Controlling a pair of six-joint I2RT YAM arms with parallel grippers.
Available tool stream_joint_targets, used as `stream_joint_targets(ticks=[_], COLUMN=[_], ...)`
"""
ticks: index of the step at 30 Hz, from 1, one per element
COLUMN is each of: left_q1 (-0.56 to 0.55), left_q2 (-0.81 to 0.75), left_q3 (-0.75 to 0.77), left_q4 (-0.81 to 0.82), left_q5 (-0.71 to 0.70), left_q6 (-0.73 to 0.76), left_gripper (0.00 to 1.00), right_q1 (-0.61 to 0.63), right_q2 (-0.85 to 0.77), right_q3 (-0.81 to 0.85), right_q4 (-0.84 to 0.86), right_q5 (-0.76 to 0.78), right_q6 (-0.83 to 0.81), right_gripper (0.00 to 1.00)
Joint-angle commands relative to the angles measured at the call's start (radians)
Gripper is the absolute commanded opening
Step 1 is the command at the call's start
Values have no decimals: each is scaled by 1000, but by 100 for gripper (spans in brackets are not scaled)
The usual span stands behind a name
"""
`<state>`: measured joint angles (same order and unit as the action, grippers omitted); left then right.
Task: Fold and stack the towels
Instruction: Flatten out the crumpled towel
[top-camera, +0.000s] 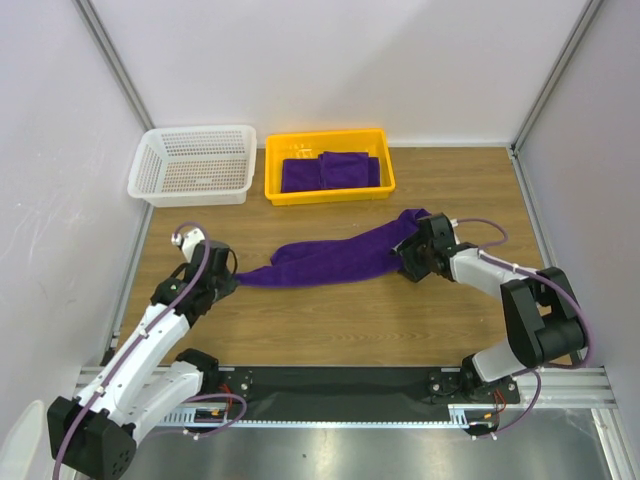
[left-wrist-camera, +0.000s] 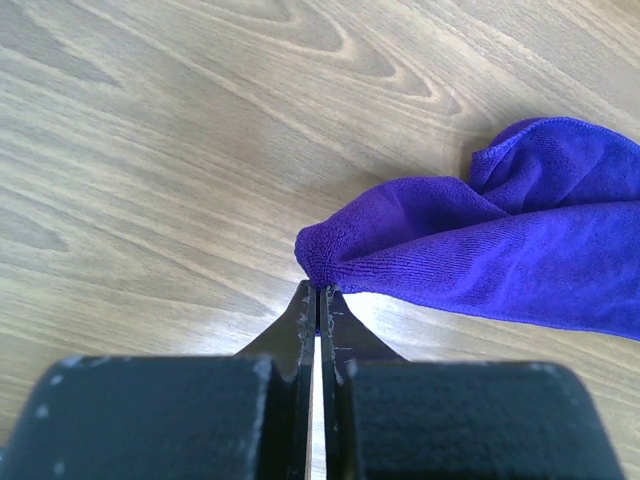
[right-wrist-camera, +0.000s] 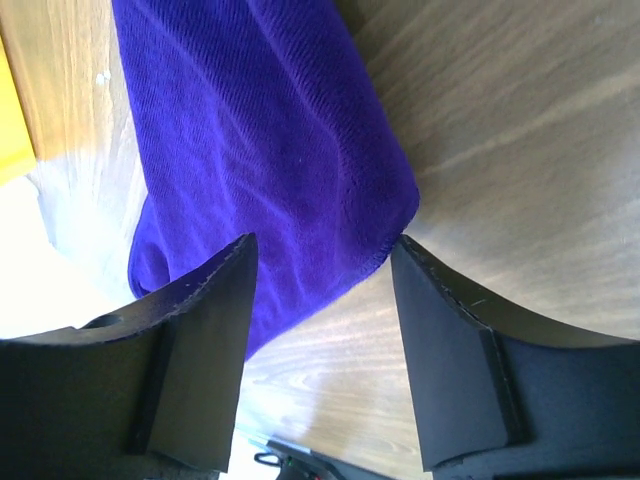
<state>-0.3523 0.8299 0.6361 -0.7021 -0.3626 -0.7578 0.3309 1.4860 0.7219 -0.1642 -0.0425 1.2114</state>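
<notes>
At the near left, we are pinching one bunched corner of a towel (top-camera: 335, 258) in our left hand (left-wrist-camera: 318, 290). Its jaws are closed tight on the deep purple cloth, low over the wooden surface (top-camera: 330, 320). The towel is lying stretched in a long, rumpled band across the middle of the surface, slanting away toward the right. At that farther end we are holding our right hand (right-wrist-camera: 320, 260) with its jaws spread apart, straddling the cloth's edge without clamping it. Farther back, a yellow tray (top-camera: 330, 196) is sitting with folded towels (top-camera: 330, 172) lying inside it. A white basket (top-camera: 195, 165) is standing just to its left.
</notes>
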Motion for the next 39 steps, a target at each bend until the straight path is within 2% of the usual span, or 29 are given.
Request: stream_joint_targets(ticks=[1,5,7,8,9,11,15,17,25,29,34,39], left_q1=[19,26,29,32,32,36,38,38,38,38,50,68], left_q2=[-8,-12,-18,-20,-21,-26,-34,-40,-45,-22,31,121], left_q3=[37,39,40,40,40,46,69,92,204,272,426,556], left_q4=[26,21,16,16,16,12,12,7,-14,-37,-43,9], left_q5=[-1,-2,-4,-6,-6,-9,-18,-22,-19,-48,-84,-91], left_q6=[37,38,38,37,38,38,55,66,113,156,264,310], left_gripper=[0,0,0,0,1,0,0,0,0,0,0,0], right_q1=[5,5,3,3,2,5,3,3,-6,-9,-32,-52], right_q2=[25,51,60,60,59,53,14,-6,-82,-96,-141,-142], right_q3=[11,40,54,69,77,125,240,290,574,605,593,749], right_q4=[60,54,45,37,25,-30,-182,-283,-619,-751,-775,-785], right_q5=[70,90,104,107,115,147,193,213,276,274,233,236], right_q6=[14,-10,-21,-36,-44,-87,-197,-251,-466,-506,-523,-588], right_gripper=[60,53,37,26,21,11,3,0,0,0,0,0])
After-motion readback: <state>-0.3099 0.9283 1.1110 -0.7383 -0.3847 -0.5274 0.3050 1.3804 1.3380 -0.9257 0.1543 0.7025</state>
